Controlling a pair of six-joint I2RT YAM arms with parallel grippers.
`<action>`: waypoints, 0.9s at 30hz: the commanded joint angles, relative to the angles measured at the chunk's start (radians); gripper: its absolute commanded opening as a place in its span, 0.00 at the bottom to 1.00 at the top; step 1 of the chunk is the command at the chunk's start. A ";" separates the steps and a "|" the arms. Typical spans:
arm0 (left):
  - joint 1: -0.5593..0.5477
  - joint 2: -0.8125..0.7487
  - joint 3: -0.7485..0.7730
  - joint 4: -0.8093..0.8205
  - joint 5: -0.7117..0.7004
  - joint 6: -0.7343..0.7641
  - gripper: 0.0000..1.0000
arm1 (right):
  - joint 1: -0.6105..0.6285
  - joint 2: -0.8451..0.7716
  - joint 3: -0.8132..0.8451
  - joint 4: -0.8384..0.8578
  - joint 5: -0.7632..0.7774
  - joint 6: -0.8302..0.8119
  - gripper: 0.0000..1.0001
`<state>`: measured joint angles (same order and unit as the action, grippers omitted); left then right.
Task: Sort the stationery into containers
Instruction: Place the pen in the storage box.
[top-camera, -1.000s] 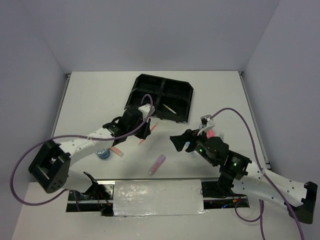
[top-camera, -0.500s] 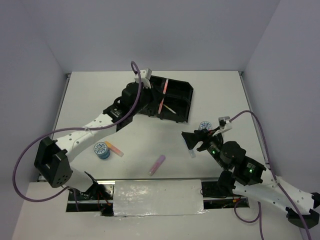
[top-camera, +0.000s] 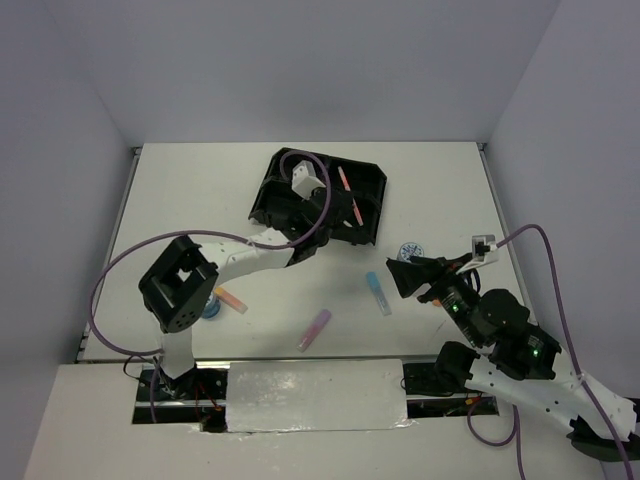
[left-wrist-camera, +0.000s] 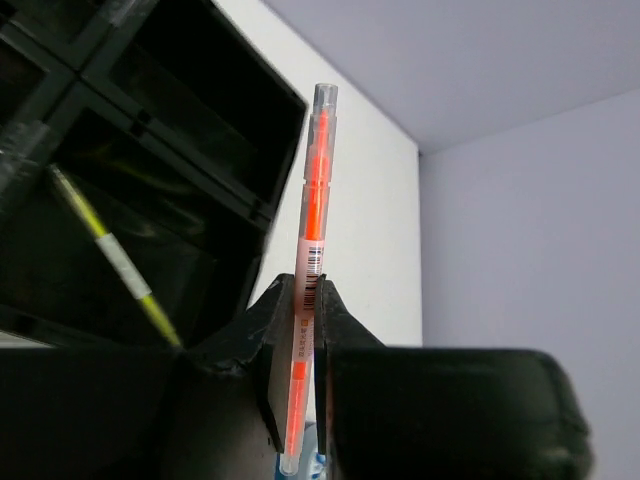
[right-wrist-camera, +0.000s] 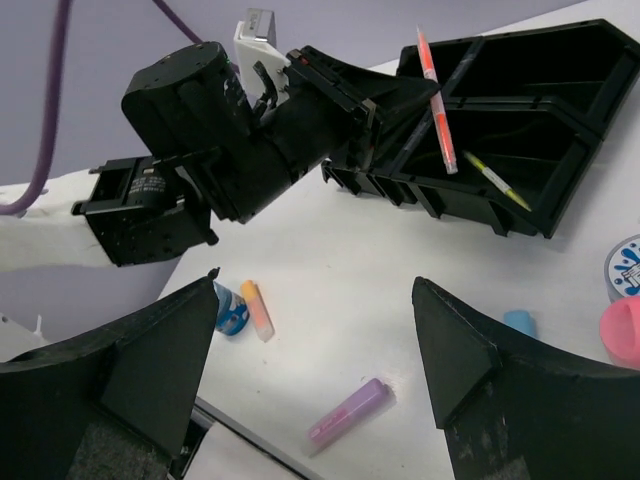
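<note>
At upper centre of the top view stands the black tray (top-camera: 372, 180) w/ 4 compartments. Over it the left gripper (left-wrist-camera: 305, 330) has its jaws narrow, closed on the pink pen (left-wrist-camera: 316, 190). The grip is near the pen's middle. The rest of the pen sticks out free, a bit tilted, above the tray's middle wall. Whether the pen touches the tray, I cannot tell. One yellow pen (left-wrist-camera: 110, 260) lies inside a compartment, at lower left of the left wrist view.

At lower right of the top view, the right gripper (right-wrist-camera: 315, 285) hangs over the table (top-camera: 200, 200), jaws wide apart, nothing btw them. A tape roll (top-camera: 409, 250) lies flat just above it in the frame. The pink-capped bottle (right-wrist-camera: 622, 335) shows at the right edge of the right wrist view, just beside this roll. The light blue marker (top-camera: 378, 293) lies near the right gripper, on its left. The purple marker (top-camera: 316, 329) is at lower centre. The orange marker (top-camera: 232, 299) and a 2nd tape roll (top-camera: 207, 308) are at lower left, just beside each other; the left arm hides part of that roll.
</note>
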<state>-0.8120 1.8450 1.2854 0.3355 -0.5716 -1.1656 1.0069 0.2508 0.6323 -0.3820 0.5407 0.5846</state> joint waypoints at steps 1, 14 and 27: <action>-0.041 0.016 0.081 0.045 -0.237 -0.117 0.02 | -0.005 -0.019 0.044 -0.037 0.015 -0.015 0.85; -0.035 0.166 0.098 0.117 -0.306 -0.223 0.07 | -0.007 0.002 0.087 -0.069 -0.031 -0.026 0.85; -0.035 0.240 0.144 0.060 -0.275 -0.296 0.08 | -0.005 -0.031 0.087 -0.118 0.004 -0.031 0.86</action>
<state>-0.8478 2.0674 1.3865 0.3813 -0.8383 -1.4223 1.0069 0.2329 0.6956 -0.4969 0.5194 0.5735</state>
